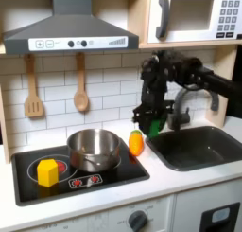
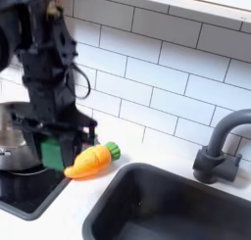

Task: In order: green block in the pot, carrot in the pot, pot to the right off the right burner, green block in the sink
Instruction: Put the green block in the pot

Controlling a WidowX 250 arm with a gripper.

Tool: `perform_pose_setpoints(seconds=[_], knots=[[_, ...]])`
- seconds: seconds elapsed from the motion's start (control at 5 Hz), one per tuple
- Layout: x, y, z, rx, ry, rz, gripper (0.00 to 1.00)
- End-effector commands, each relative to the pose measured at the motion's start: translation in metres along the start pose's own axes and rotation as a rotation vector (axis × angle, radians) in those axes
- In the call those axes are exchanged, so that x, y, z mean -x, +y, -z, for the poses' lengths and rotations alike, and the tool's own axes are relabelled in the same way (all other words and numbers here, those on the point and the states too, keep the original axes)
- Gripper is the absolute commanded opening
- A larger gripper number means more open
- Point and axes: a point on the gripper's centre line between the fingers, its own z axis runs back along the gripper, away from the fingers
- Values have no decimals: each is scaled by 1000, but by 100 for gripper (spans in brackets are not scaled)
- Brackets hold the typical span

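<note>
Cooktop (image 1: 113, 184) fills the front of the first exterior view: a black toy stove set into a white counter (image 1: 180, 184). On its left burner stands a yellow block (image 1: 47, 171). Just to the right of that sits the pot (image 1: 94, 150), round and shiny steel, on the right burner; its inside is too blurred to tell what, if anything, lies in it. In the second exterior view the pot (image 2: 14, 138) is at the left edge, partly behind the arm.

Beside the pot, at the right edge of the cooktop in the first exterior view, is the carrot (image 1: 136, 143), orange with a green top. In the second exterior view the carrot (image 2: 90, 162) lies on its side on the counter, between the stove and the sink, green top pointing toward the wall.

Right of the carrot is the sink (image 1: 194, 149), a dark recessed basin. In the second exterior view the sink (image 2: 162, 210) fills the lower right, with a dark curved faucet (image 2: 222, 146) behind it.

Above the carrot hangs the black gripper (image 1: 148, 118). In the second exterior view the gripper (image 2: 59, 146) is clenched around the green block (image 2: 56, 150), just left of the carrot.

Farther back, in the first exterior view, two wooden utensils (image 1: 57, 92) hang on the white tiled wall, below a grey range hood (image 1: 68, 32) and a microwave (image 1: 189, 16).
</note>
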Motion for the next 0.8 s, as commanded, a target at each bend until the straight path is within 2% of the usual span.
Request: perform_pose_setpoints(seconds=[0.0, 0.2, 0.4, 0.6], knots=[[-32, 12, -1, -40, -43, -66, 0], [-43, 18, -1, -60, -65, -94, 0], [-60, 40, -3, -111, -89, -162, 0], [-62, 54, -4, -154, -100, -196, 0]])
